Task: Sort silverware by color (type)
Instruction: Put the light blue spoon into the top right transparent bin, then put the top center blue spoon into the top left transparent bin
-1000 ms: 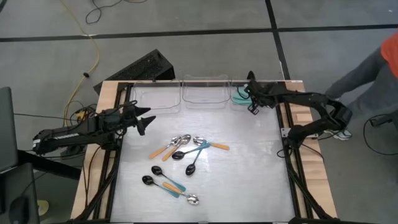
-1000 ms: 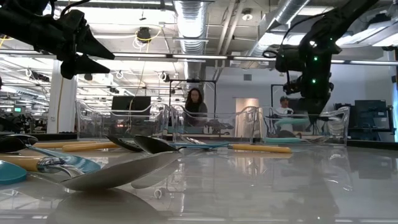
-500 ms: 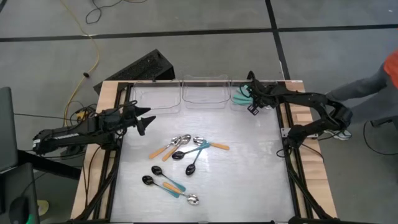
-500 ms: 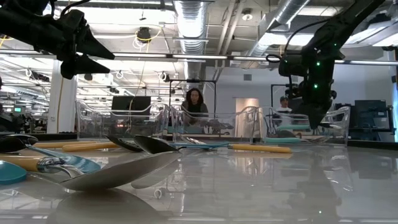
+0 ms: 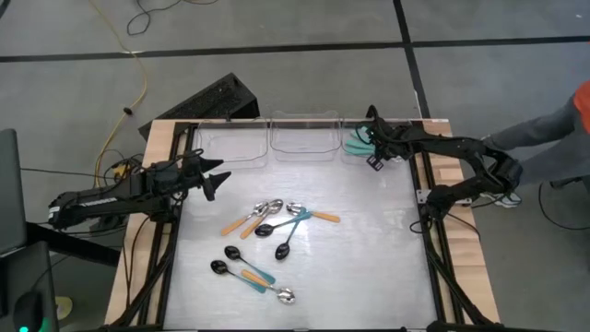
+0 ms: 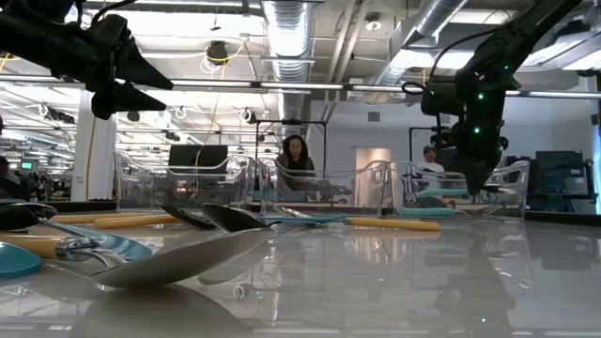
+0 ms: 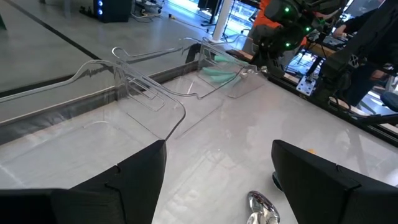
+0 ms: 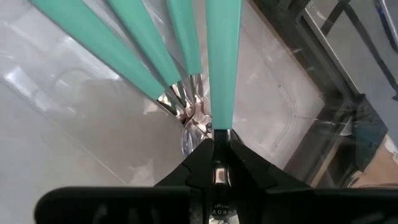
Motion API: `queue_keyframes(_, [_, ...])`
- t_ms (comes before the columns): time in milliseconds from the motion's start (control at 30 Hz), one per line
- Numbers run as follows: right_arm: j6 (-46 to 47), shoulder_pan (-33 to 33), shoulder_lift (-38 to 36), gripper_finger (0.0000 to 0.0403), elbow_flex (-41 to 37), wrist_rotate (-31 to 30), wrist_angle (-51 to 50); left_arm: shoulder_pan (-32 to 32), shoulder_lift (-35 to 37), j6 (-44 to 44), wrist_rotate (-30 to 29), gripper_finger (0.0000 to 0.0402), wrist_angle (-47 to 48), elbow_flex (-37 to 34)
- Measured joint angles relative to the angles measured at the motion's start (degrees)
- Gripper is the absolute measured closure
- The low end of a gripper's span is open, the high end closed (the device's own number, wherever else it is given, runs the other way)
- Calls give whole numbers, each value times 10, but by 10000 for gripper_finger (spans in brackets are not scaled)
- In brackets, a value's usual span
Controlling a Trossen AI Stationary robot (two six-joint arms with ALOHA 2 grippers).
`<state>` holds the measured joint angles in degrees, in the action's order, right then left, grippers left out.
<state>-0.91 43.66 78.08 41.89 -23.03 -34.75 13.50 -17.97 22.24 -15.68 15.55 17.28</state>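
Over the last second the right tool point(image 5: 370, 140) has stayed over the clear bin point(image 6: 515, 175) at about 1 o'clock on the surface point(image 5: 369, 267) and dipped slightly toward it. It has barely moved in the final half second, so it looks settled at the drop point. In the right wrist view its tips are narrow, pinching the neck of a teal-handled spoon point(image 8: 222, 62). That spoon hangs over three other teal handles point(image 8: 127, 59) already lying in the bin. I judge this spoon to be about ready for release, which would make it the fourth of its colour put away.

The left tool point(image 5: 214, 178) has not stirred. It waits at 9 o'clock with its fingers wide and nothing between them.

Most of the job remains. A loose cluster of spoons point(image 5: 277, 218) lies near the centre of the surface, with orange and blue-green handles crossing each other. A smaller group point(image 5: 247, 272) sits toward 6 o'clock, two black bowls among it. The middle bin point(image 5: 301, 152) and the left bin point(image 5: 226, 159) along the 12 o'clock edge look empty from above.

Nothing blocks the drop itself. The overlapping handles in the centre may make the next picks awkward. A person in grey with an orange sleeve point(image 5: 579, 83) stands just off the 3 o'clock side, near the right arm's base.
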Motion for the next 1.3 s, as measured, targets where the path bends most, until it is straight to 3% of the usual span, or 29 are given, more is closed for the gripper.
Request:
queue_keyframes(200, [9, 5, 0, 317, 0, 33, 6, 0, 0, 0, 0, 124, 0, 0])
queue_keyframes(467, [10, 12, -2, 216, 2, 38, 6, 0, 0, 0, 1, 124, 0, 0])
queue_keyframes(600, [10, 11, -2, 189, 10, 39, 0, 0, 0, 1, 1, 124, 0, 0])
queue_keyframes(1133, [21, -41, -2, 194, 185, 39, -73, 0, 0, 0, 2, 124, 0, 0])
queue_keyframes(1300, [82, -78, -2, 195, 230, 111, -79, 0, 0, 0, 2, 124, 0, 0])
